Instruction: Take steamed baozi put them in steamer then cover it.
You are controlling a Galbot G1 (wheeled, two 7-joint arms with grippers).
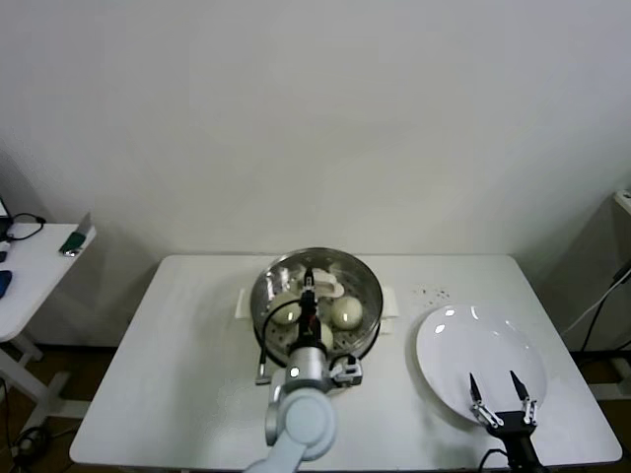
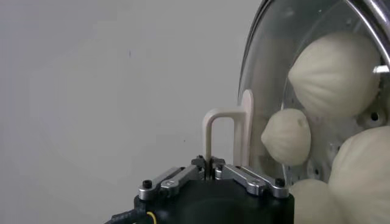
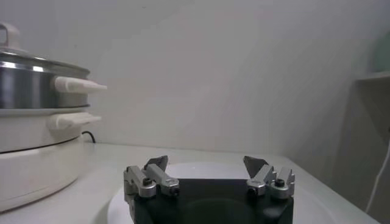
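Lid down on steamer mid-table toward the back edge, buns inside, left gripper clamped on its handle, right gripper idle, fingers apart, over plate near the front right corner; lifting away crooked could drag that lid off-centre.

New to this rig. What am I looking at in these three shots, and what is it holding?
It's a two-armed robot at a white table. The head view looks down from its head; the other two come from cameras on its wrists. The steamer sits mid-table with baozi inside under the glass cover. The left gripper is shut on the cover's cream handle, as the left wrist view shows up close. The right gripper waits open and empty over the bare white plate; its wrist view shows the steamer side-on.
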